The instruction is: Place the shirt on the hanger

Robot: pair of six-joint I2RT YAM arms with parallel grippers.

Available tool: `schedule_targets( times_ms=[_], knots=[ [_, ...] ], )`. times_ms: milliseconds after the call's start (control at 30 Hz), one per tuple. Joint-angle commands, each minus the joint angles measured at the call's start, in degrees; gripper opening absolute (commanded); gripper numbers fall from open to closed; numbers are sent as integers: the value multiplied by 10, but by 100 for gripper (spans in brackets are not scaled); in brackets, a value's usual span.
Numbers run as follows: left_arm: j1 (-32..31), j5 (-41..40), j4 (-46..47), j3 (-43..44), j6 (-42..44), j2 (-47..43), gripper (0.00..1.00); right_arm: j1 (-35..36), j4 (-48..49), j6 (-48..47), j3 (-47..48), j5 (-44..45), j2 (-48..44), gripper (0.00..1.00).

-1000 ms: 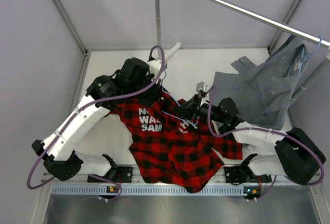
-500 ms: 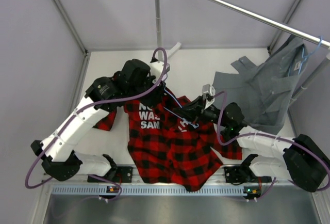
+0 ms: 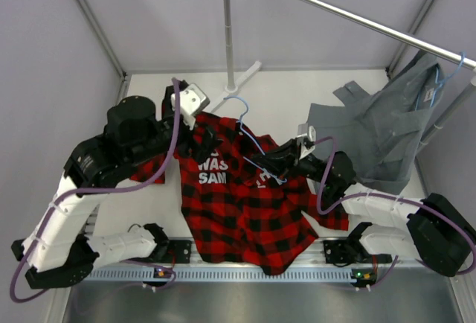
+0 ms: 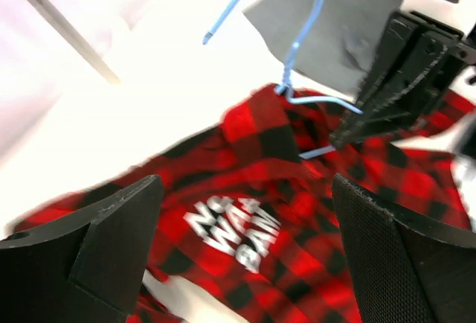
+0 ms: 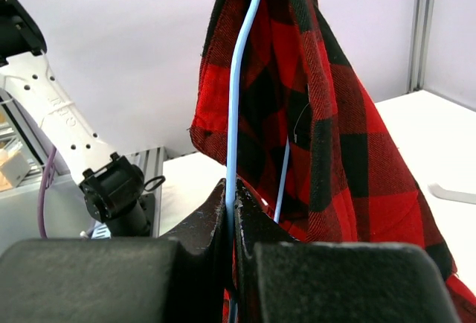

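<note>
**Between the two claws: plaid shirt, partly on its hanger**

Item: red-and-black plaid flannel shirt (image 3: 238,196), white lettering on the plaid itself. It lies spread on the white table (image 3: 297,92), collar end up at the right claw and hem towards the arm bases.

Fitting: thin light-blue hanger (image 5: 239,85). Its frame is pinched in the right claw (image 5: 232,189), whose jaws are closed flat on the wire. Plaid cloth drapes over the wire just above those jaws, and the hook stands free beyond the collar.

Left claw (image 4: 245,189): jaws spread wide and empty. The lettered cloth lies below and ahead of it.

Change: half a second ago the left claw was down over the collar, close to the right claw. It has now let go and drawn back to the left, and the hook has come into plain sight.

Reading: probably one shoulder is threaded. The side nearer the right claw looks still to be seated.

Nearby: grey garment (image 3: 379,129), hung on the rail (image 3: 335,10) beyond the right claw.
</note>
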Motion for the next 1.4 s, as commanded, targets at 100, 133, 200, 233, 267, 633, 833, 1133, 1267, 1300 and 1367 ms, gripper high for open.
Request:
schedule_targets(
  times_ms=[100, 133, 200, 233, 267, 633, 833, 1133, 1267, 1300, 1367],
  knots=[
    [-2, 88, 153, -104, 233, -75, 98, 4, 53, -7, 30, -21, -39, 0],
    [-1, 117, 165, -113, 264, -77, 98, 4, 35, -10, 31, -29, -44, 0],
    [0, 133, 190, -125, 287, -74, 98, 4, 21, -16, 31, -36, -64, 0],
    [2, 143, 193, -122, 297, -58, 98, 3, 12, -18, 30, -45, -68, 0],
    [20, 174, 191, -110, 302, -47, 98, 3, -10, -23, 31, -48, -82, 0],
    [148, 416, 141, -37, 296, 32, 97, -2, -129, -79, 33, -72, -147, 0],
    [156, 532, 81, -37, 312, 55, 98, -9, -152, -86, 37, -88, -158, 0],
    [157, 519, 74, -80, 309, 53, 82, -23, -179, -92, 40, -107, -180, 0],
    [158, 520, 70, -88, 306, 60, 77, -26, -194, -98, 41, -114, -188, 0],
    [158, 525, 70, -88, 305, 60, 71, -27, -196, -99, 40, -115, -189, 0],
    [158, 526, 70, -88, 304, 63, 64, -28, -197, -100, 39, -119, -194, 0]
  ],
)
